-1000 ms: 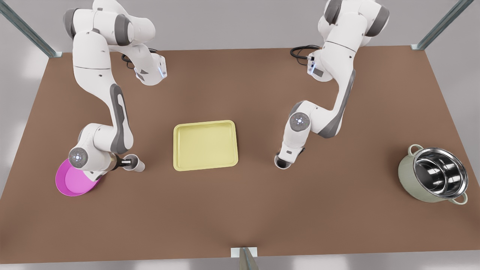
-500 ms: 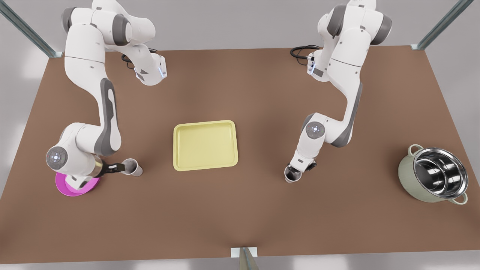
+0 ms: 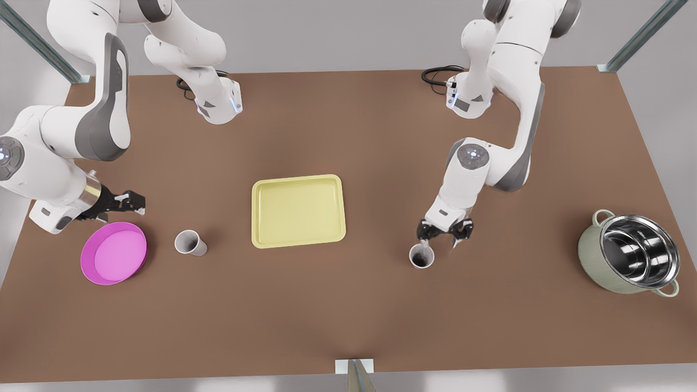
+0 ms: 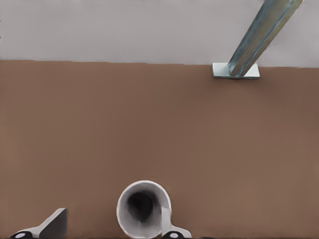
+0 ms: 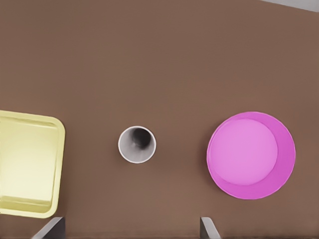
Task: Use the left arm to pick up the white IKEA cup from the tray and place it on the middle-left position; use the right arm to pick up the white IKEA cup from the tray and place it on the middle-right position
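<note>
left claw [image 3: 442, 236]: held open, pointed downward, right of centre | right claw [image 3: 135, 203]: held open, at middle left

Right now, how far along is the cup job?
Placing looks done: the tray holds no cups; one cup stands left of it in the front view, the other cup right. Nothing in hand: right gripper open by the plate, left gripper open just above the other cup. Left: pull clear.

The pale yellow tray [image 3: 298, 211] lies flat at the centre of the frame on the brown bench. One white cup [image 3: 190, 243] stands upright, mouth up, on the bench just left of the tray. The other white cup [image 3: 422, 256] stands upright farther off, at the tray's lower right.
</note>
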Motion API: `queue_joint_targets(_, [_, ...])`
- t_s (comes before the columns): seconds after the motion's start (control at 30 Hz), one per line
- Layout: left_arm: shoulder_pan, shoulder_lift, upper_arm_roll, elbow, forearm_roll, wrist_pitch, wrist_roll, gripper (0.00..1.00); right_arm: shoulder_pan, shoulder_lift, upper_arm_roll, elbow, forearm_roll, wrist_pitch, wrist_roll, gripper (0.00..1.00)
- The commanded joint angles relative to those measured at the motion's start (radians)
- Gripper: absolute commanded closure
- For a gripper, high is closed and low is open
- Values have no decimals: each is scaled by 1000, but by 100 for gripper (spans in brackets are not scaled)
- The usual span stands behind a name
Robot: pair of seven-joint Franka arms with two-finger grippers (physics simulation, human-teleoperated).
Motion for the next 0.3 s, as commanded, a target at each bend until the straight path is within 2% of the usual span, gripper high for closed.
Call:
queue_joint_targets(0.0, [22,-47,14,175,-151,-661,368,0,-3,-1,-2,1,-4,-36,93,0])
queue_joint_targets(0.1, [209,-49,19,318,-196,-830,615,0,-3,-1,-2,1,23,-35,101,0])
queue_joint_targets(0.27, [228,-62,19,309,-216,-833,582,0,6,-3,5,14,14,-35,124,0])
